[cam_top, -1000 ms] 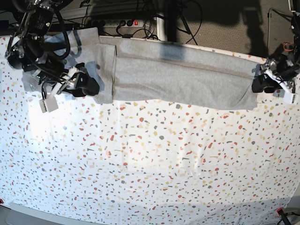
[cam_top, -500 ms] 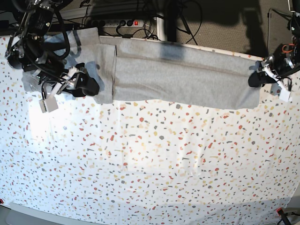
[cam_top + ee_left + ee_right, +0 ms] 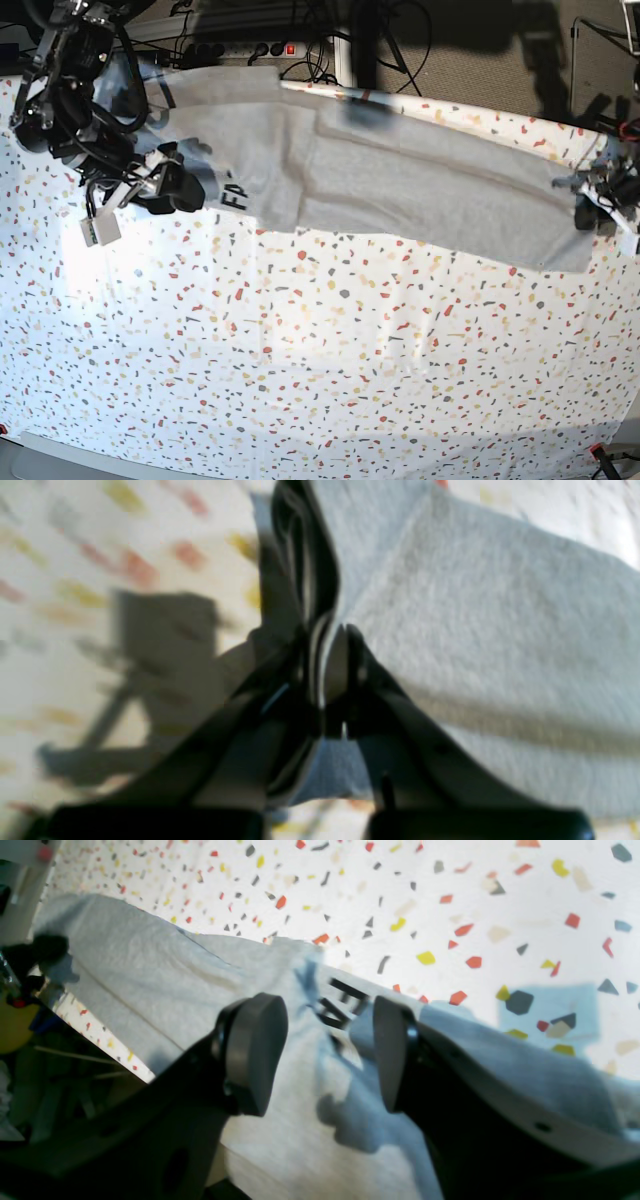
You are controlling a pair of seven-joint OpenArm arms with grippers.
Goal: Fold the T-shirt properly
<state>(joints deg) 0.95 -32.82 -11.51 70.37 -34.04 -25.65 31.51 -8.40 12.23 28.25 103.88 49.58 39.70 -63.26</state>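
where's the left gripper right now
In the base view the left gripper is at the table's far right edge, shut on the right end of the T-shirt, which stretches across toward the right gripper.

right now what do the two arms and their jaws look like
Both arms are black, hung with loose black cables. The right gripper has matte dark grey jaws ending in rounded, oval pads. The left gripper has slim black tapering jaws, blurred in its own wrist view. In the base view, a small white square tag dangles off the right arm, and the left one shows white parts.
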